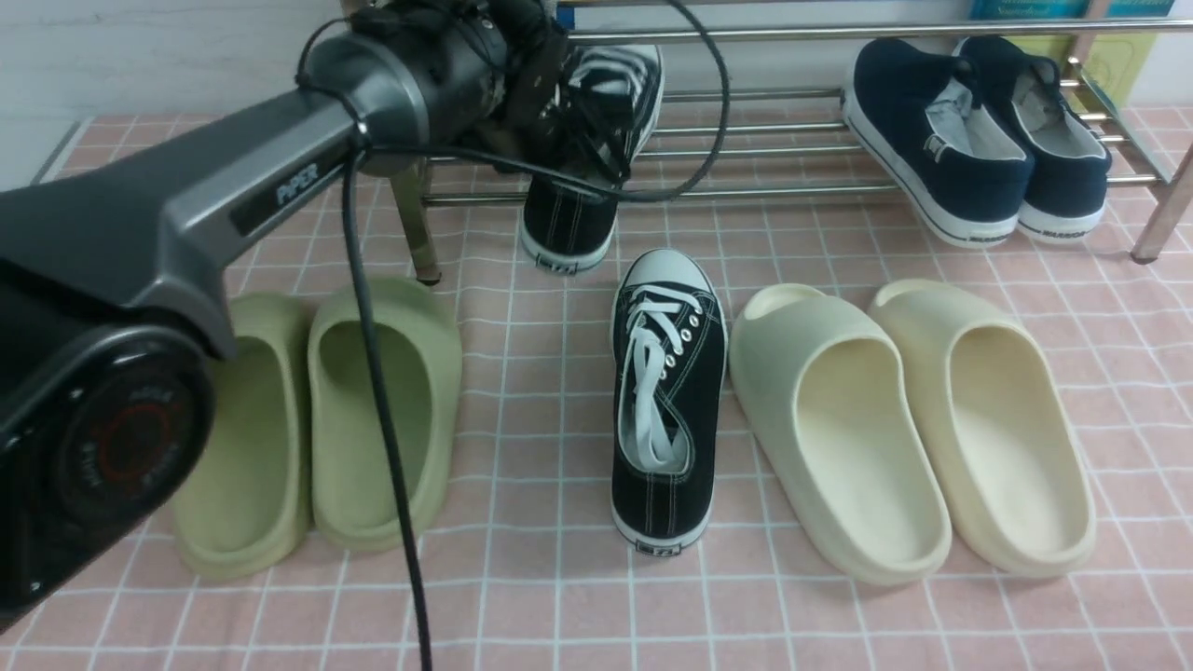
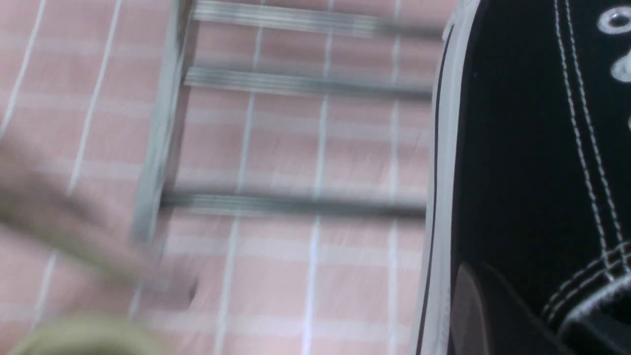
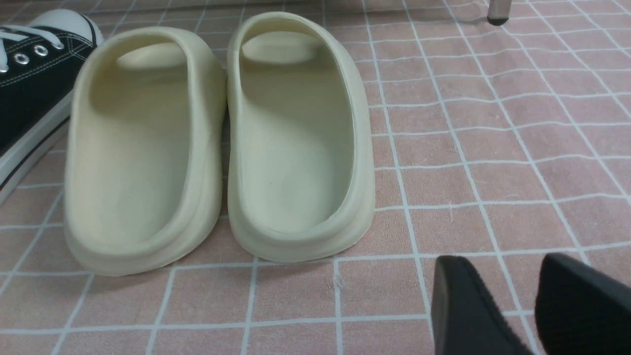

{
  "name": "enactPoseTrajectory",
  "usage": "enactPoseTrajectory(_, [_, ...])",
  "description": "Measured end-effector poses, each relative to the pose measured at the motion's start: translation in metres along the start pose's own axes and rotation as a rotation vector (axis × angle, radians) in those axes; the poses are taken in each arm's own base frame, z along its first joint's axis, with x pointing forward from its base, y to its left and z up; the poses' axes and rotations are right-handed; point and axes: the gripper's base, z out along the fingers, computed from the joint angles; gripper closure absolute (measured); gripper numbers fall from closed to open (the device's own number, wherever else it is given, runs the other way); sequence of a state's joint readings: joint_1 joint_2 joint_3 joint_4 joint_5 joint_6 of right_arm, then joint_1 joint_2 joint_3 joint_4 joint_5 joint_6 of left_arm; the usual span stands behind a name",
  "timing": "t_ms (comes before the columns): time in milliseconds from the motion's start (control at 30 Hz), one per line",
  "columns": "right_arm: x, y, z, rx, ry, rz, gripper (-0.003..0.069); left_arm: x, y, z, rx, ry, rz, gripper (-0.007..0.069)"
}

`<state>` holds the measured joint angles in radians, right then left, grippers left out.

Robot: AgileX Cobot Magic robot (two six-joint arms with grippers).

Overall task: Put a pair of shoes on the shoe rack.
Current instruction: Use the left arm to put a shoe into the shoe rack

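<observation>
"PIPER" on left arm

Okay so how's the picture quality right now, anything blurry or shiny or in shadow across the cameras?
Front view: mostly crisp and evenly lit, with bright glints along the shoe rack's bars; left wrist view: rack bars smeared, green slide a soft blur, the black sneaker's stitching sharp; right wrist view: soft shadows inside the cream slides, gripper fingers out of focus.
</observation>
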<state>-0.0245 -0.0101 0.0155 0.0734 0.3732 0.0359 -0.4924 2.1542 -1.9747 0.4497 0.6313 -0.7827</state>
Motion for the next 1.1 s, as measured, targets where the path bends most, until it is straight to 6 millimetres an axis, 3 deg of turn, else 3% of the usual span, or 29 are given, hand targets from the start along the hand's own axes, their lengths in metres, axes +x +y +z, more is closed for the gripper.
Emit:
enactPoseTrajectory(433, [0.000, 0.000, 0.000, 0.000, -0.001, 0.000, 0.0419, 0.003, 0.018, 0.040, 0.006, -0.078, -0.133, 0.0609])
enactPoseTrajectory(667, [0.000, 0.000, 0.000, 0.000, -0.001, 0.001, 0.0419, 0.004, 0.020, 0.044, 0.005, -0.089, -0.148, 0.0564])
enactPoseTrajectory(800, [0.000, 0.000, 0.000, 0.000, -0.001, 0.001, 0.0419, 0.003, 0.020, 0.044, 0.009, -0.098, -0.136, 0.0463])
enactPoseTrajectory(900, [0.000, 0.000, 0.000, 0.000, -0.001, 0.001, 0.0419, 0.002, 0.019, 0.041, 0.000, -0.085, -0.143, 0.0330])
enactPoseTrajectory(1000, [0.000, 0.000, 0.000, 0.000, -0.001, 0.001, 0.0419, -0.001, 0.016, 0.028, -0.013, -0.051, -0.155, 0.0262])
enactPoseTrajectory(1100, [0.000, 0.000, 0.000, 0.000, -0.001, 0.001, 0.0419, -0.008, 0.007, 0.004, -0.012, -0.029, -0.079, 0.0248])
